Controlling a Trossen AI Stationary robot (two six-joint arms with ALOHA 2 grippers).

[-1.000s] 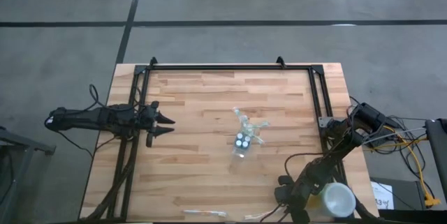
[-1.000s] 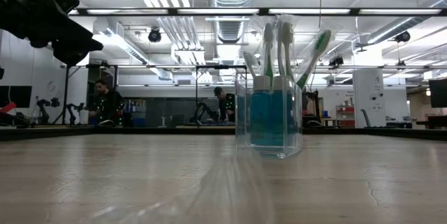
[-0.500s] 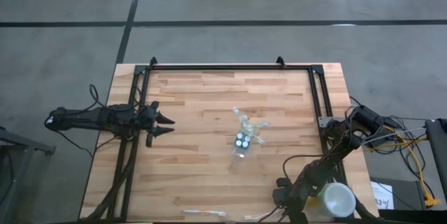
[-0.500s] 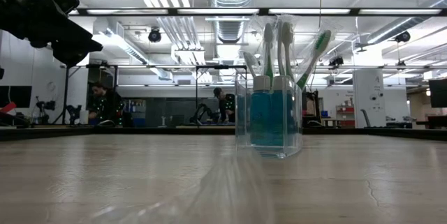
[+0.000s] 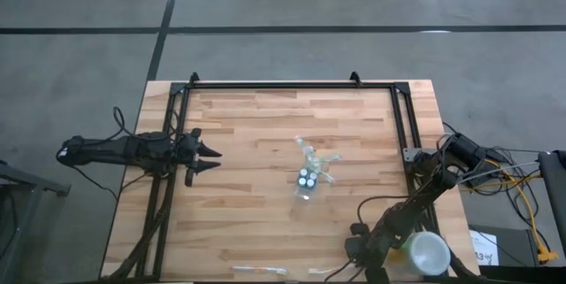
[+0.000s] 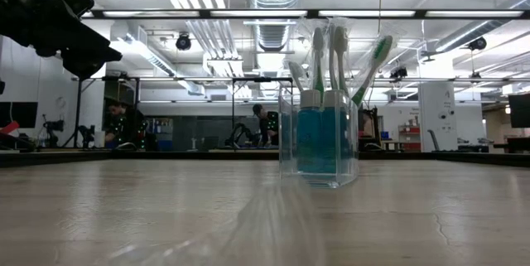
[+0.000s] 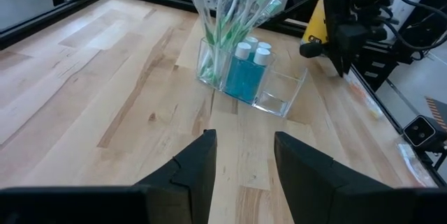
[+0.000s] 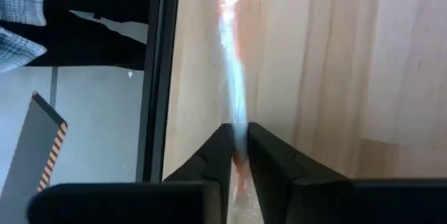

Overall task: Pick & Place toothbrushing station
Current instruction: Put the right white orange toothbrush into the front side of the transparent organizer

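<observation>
The toothbrushing station [image 5: 309,174] stands upright on the table's middle. It is a clear plastic holder [image 7: 279,95] with several white-and-green toothbrushes [image 7: 234,4] and white-capped tubes [image 6: 321,133] in it. My left gripper [image 5: 212,157] hovers open at the table's left, pointing at the station [image 7: 241,70]. My right gripper [image 5: 357,252] is low at the near right corner. It is shut on a thin, pale, glossy long thing [image 8: 236,91] with orange-red patches, which lies along the table's near edge. My right gripper pinches the thin pale thing [image 8: 239,148] between its two fingers, one on each long side. The fingers slant down from above and lie across it. The thing lies flat on the wood beside the table's black edge rail; which part of its length is held, I cannot tell.
A yellow cup with a white top [image 5: 427,254] stands right beside my right arm at the near right corner. Another long pale thing [image 5: 258,271] lies along the near edge. A black frame [image 5: 292,85] runs round the table's far and side edges.
</observation>
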